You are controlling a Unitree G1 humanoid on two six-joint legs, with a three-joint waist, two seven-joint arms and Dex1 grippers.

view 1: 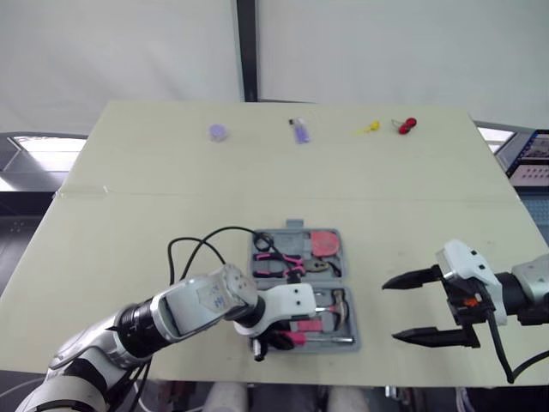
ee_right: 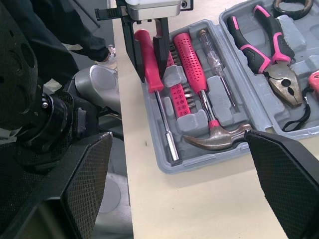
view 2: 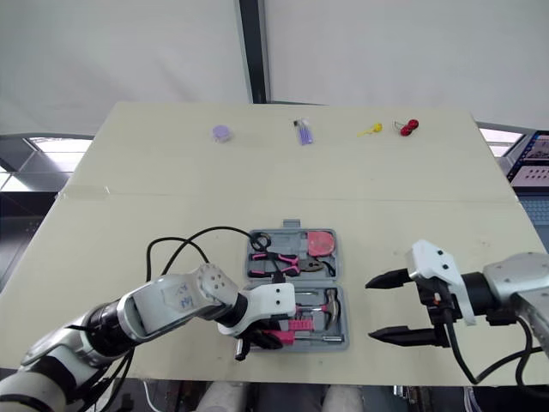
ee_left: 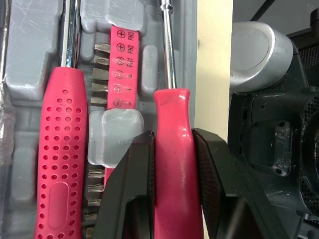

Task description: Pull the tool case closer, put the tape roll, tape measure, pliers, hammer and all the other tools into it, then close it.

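Head view: left gripper (view 1: 274, 342) is working at the near edge of the open tool case (view 1: 345, 257); right gripper (view 1: 390, 310) is hanging just beside it, jaws spread, empty.

Left wrist: jaws are clamping the pink-handled screwdriver (ee_left: 172, 119) over the outermost slot. I'd press it flat before releasing.

Right wrist is showing more: shaft lying along its groove, hammer (ee_right: 214, 140) and pliers (ee_right: 271, 50) seated.

test lab — plain table (view 1: 129, 223), white curtain (view 1: 120, 51) behind
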